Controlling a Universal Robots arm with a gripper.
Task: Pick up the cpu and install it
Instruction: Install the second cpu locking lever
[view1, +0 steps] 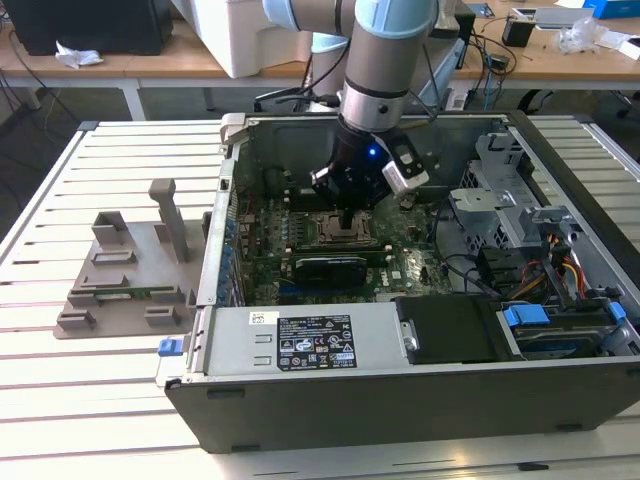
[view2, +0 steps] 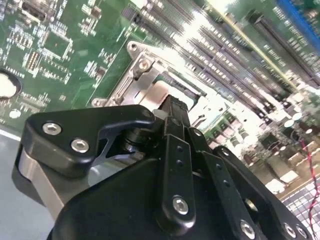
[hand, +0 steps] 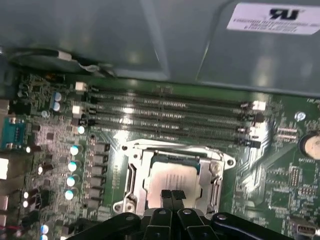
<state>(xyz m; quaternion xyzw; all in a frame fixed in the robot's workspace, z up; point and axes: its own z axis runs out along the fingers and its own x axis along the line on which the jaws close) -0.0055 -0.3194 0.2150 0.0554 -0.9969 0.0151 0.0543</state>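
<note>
While pincer closed, one cpu socketed

The arm comes down from the far edge of the bench, almost vertical, with its grey wrist pointing straight down. Under it the black gripper hangs with the fingers directed downwards. In both wrist views the two fingertips are pressed together with no gap between them, and the black finger links meet at the middle.
</note>
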